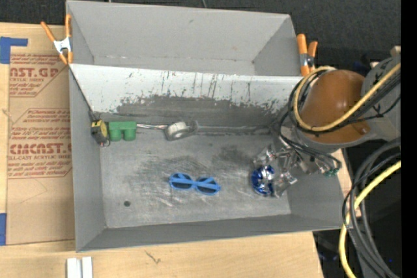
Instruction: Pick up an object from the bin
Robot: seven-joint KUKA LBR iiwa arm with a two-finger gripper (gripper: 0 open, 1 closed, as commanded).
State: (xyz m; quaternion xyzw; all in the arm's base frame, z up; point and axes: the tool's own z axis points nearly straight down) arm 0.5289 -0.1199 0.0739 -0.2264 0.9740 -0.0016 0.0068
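Note:
My gripper point(280, 172) is low in the bin's right part, close to the floor. Right at its left side lies a small shiny blue round thing point(262, 180), touching or nearly touching the gripper. Whether it is gripped cannot be made out. To the left of that, a flat blue piece shaped like a pair of glasses point(195, 183) rests on the bin floor, apart from the gripper.
Along the back of the floor lie a green block point(122, 131) with a small yellow-and-black piece point(100, 131) at its left, and a silvery metal tool point(174, 130) with a thin handle. The arm's orange cover and cables hang over the bin's right rim.

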